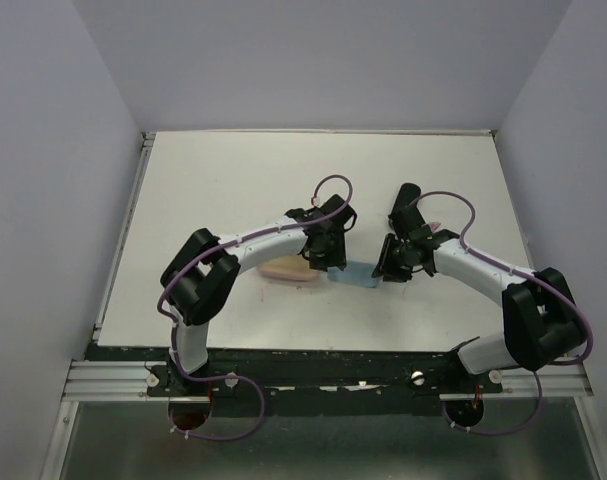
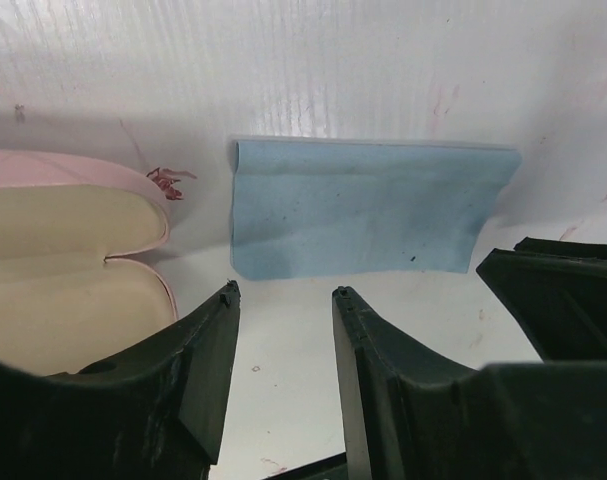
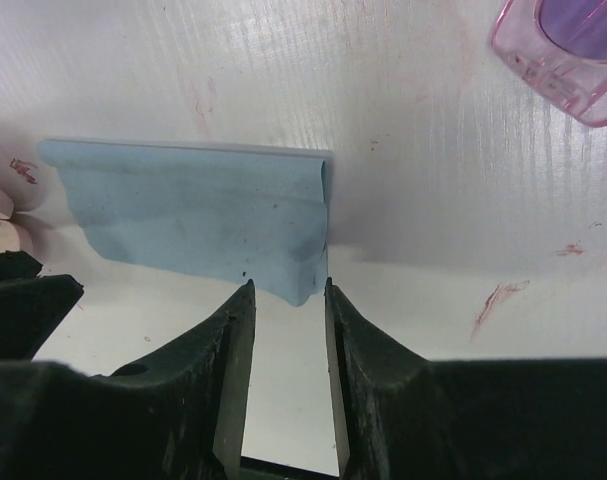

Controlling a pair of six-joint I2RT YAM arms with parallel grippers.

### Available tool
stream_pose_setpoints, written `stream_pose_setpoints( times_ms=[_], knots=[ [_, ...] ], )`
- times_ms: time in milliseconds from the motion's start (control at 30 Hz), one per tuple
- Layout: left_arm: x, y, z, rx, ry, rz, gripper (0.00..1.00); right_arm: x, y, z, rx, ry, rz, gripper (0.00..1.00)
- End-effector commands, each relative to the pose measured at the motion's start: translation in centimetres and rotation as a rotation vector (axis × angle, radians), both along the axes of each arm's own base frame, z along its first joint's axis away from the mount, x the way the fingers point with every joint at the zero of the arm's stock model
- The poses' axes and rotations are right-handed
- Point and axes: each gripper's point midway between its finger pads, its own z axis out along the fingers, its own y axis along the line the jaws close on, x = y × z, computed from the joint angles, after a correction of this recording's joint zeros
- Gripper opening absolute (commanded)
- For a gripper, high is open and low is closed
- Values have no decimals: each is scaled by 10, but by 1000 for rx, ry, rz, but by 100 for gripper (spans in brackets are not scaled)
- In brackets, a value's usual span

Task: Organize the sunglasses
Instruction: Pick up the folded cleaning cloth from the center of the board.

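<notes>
The pale pink-purple sunglasses (image 3: pixel 568 55) lie on the table at the top right of the right wrist view; in the top view only a pink sliver (image 1: pixel 438 228) shows by the right arm. The orange pair is out of view. My left gripper (image 2: pixel 283 290) is open and empty, just short of the light blue cloth (image 2: pixel 368 205). My right gripper (image 3: pixel 288 284) is open, with a near corner of the cloth (image 3: pixel 193 215) at its fingertips. In the top view the two grippers, left (image 1: pixel 330 262) and right (image 1: pixel 388 270), flank the cloth (image 1: pixel 355 276).
An open pink case (image 2: pixel 63 260) with a cream lining lies left of the cloth, also in the top view (image 1: pixel 286 270). A black oblong shape (image 1: pixel 405 202), perhaps the black case, lies behind the right gripper. The right gripper's fingers (image 2: pixel 563 300) show at the right of the left wrist view.
</notes>
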Motion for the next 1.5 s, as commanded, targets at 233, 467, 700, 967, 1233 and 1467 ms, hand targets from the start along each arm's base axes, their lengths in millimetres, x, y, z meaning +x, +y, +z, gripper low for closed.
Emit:
stream_pose_setpoints(
  times_ms=[233, 467, 700, 967, 1233, 1467],
  knots=[
    [22, 2, -20, 85, -26, -25, 50, 20, -15, -12, -90, -67, -57, 42],
    [22, 5, -32, 112, -7, -25, 47, 21, -16, -23, -111, -51, -50, 42],
    [23, -1, -37, 103, 7, -38, 40, 19, -16, -29, -115, -41, -33, 40],
    [18, -9, -42, 87, 28, -70, 27, 12, -17, -40, -122, -6, -10, 34],
    [17, -12, -41, 90, 17, -85, 0, 7, -10, -43, -86, 1, 20, 19],
    [20, -15, -30, 49, -18, -83, 0, 4, -5, -44, -55, 21, 39, 18]
  ],
)
